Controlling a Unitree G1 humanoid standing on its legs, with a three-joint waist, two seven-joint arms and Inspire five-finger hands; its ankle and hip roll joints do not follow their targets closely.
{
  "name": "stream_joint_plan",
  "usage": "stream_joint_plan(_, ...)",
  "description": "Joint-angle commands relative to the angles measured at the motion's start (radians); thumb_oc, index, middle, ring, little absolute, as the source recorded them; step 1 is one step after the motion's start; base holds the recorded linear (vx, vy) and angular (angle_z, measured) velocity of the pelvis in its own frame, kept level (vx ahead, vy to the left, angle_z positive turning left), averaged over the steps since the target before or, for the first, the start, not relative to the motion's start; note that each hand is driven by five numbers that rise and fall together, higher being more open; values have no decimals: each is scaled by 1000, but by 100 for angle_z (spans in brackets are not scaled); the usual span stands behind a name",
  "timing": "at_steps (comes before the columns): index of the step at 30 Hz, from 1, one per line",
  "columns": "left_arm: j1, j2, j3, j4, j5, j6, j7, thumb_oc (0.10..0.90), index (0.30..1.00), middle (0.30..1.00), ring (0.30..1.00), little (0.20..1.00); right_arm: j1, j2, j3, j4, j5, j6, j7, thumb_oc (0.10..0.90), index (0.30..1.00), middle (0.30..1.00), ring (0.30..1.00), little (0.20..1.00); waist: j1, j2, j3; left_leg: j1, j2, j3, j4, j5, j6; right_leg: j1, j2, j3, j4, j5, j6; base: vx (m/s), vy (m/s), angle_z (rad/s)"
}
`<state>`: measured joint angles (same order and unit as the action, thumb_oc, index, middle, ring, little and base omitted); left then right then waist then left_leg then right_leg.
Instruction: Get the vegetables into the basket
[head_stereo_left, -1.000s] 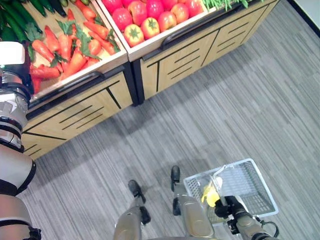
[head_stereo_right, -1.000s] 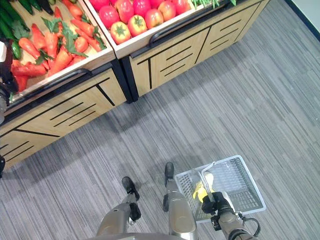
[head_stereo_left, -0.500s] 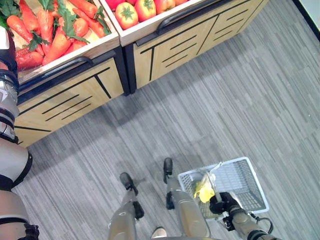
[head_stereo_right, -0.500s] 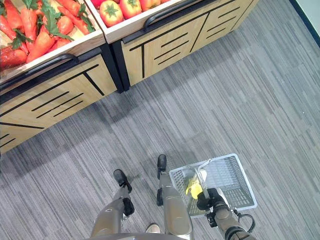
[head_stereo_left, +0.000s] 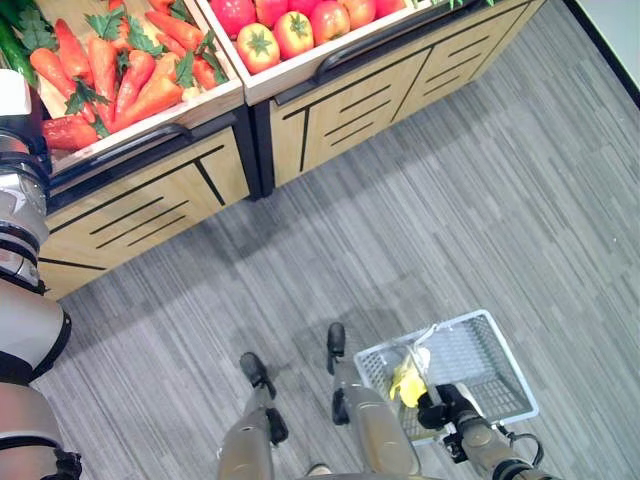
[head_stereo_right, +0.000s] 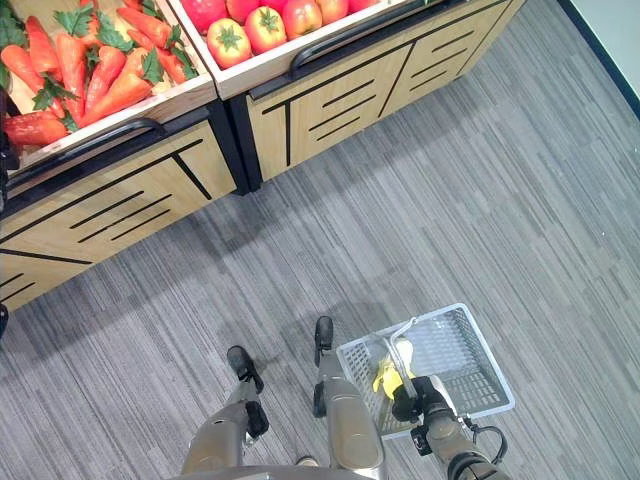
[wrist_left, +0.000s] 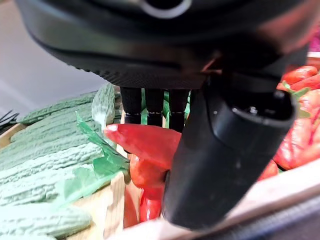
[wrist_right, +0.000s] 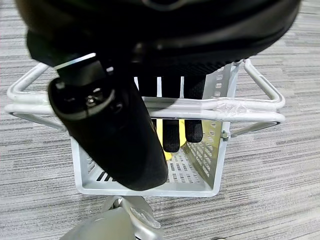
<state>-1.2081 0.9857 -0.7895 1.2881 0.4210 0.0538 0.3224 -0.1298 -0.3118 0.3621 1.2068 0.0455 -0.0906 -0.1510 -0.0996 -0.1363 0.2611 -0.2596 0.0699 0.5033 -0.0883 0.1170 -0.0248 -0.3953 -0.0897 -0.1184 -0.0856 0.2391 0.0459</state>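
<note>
Carrot, glossy and tapered, apparently within left hand (wrist_left: 225, 150).

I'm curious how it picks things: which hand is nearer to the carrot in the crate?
Left. The left hand is right over the carrot, fingers on it. The right hand is down by the floor, curled round the basket handle.

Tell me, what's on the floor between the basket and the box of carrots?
Nothing but bare grey floor, plus the wooden front of the stand under the carrots. The left eye view shows this stretch up from the basket.
</note>
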Motion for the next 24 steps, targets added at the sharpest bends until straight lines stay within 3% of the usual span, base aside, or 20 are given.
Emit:
stream_joint_plan(1, -22, -17, 91, 20, -76, 1, 32, 400, 300, 300, 300, 300, 98, -20, 29, 39, -18, 24, 7, 400, 300, 300, 300, 300, 16, 36, -12, 35, 19, -120, 1, -88, -24, 60, -56, -24, -2, -60, 144, 0, 0, 0)
stream_joint_plan(5, -6, -31, 173, 16, -166, -7, 51, 400, 300, 300, 300, 300, 100, -19, 23, 43, -22, 32, 6, 400, 300, 300, 300, 300, 22, 34, -25, 58, 18, -124, 1, -91, -25, 87, -56, -28, -2, -70, 137, -25, -16, 3)
stream_joint_plan(15, -35, 16, 176, -36, -206, -28, 69, 400, 300, 300, 300, 300, 110, -35, 21, 53, -32, 41, 24, 400, 300, 300, 300, 300, 39, 39, -60, 80, 15, -132, 1, -83, -19, 118, -58, -42, -2, -82, 121, -33, -26, 5)
stream_joint_plan(19, -39, 0, 273, -16, -386, -60, 79, 400, 300, 300, 300, 300, 107, -31, 19, 61, -29, 44, 26, 400, 300, 300, 300, 300, 39, 39, -66, 74, 16, -140, 1, -75, -21, 118, -55, -48, -2, -83, 117, -39, -27, 6)
stream_joint_plan(24, -2, -19, 344, -32, -499, -91, 68, 400, 300, 300, 300, 300, 121, -32, 10, 51, -25, 40, 27, 400, 300, 300, 300, 300, 39, 44, -70, 95, 18, -143, 1, -77, -23, 142, -54, -52, -2, -93, 112, 0, 0, 0)
